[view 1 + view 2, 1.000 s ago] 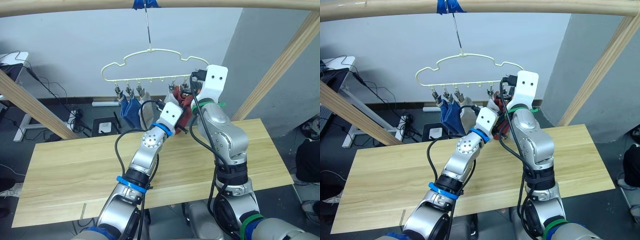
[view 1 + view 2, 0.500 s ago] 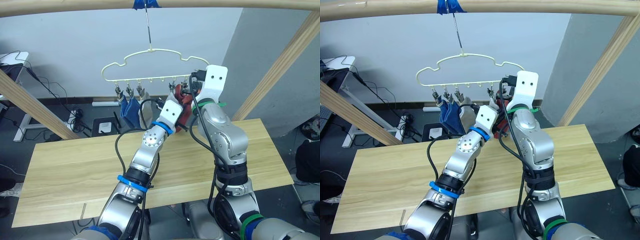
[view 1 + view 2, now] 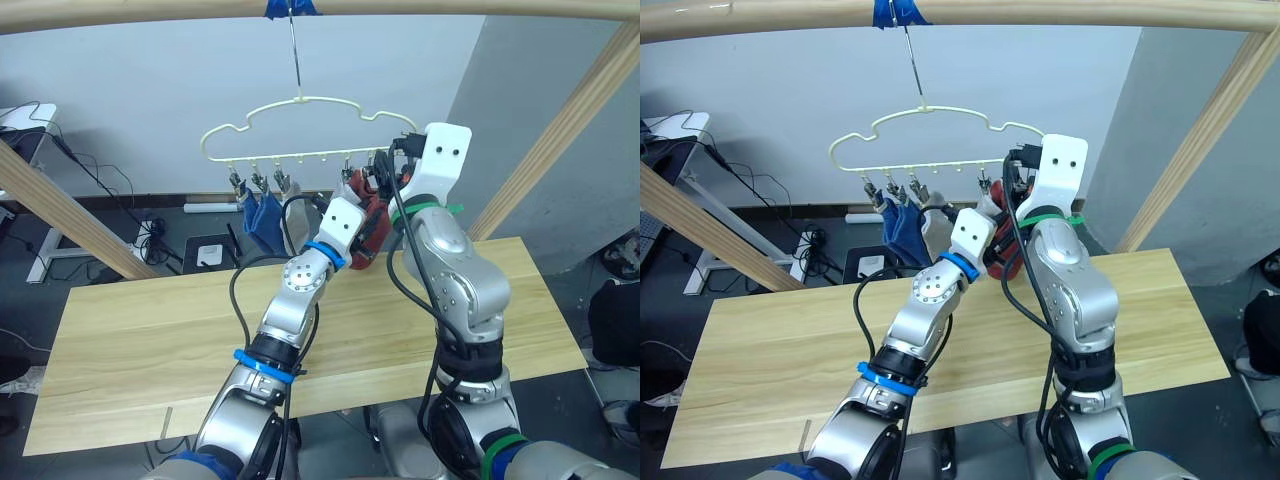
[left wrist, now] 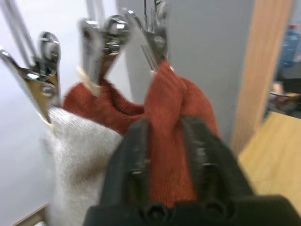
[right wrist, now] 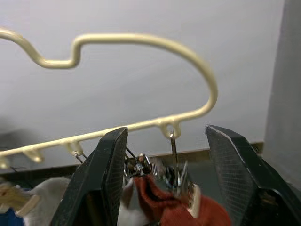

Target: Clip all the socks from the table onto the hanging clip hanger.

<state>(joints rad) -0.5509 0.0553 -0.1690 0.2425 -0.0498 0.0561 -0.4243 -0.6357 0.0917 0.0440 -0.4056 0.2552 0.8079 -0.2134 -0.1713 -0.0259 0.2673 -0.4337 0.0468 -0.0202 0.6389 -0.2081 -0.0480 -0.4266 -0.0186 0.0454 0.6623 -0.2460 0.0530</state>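
Note:
The pale yellow-green clip hanger [image 3: 300,102] hangs by its hook from the wooden rail above the table [image 3: 150,330]. Two blue socks [image 3: 265,218] hang from its left clips. Two light grey socks [image 4: 80,150] and two rust-red socks [image 4: 164,99] hang from clips further right. My left gripper [image 4: 165,127] is open, its fingers [image 4: 136,155] on either side of the rightmost red sock, which hangs from a metal clip [image 4: 155,42]. My right gripper [image 5: 167,134] is partly open, just below the hanger's right end, with clips [image 5: 176,174] between its fingers [image 5: 106,174].
A thick wooden rail [image 3: 150,15] runs across the top. Slanted wooden posts stand at the left [image 3: 60,210] and right [image 3: 570,120]. Cables and a power strip [image 3: 150,235] lie on the floor behind the table.
Both grippers have opened. The left one has let go of the rightmost red sock, which stays on its clip. The right hand has moved slightly up and right.

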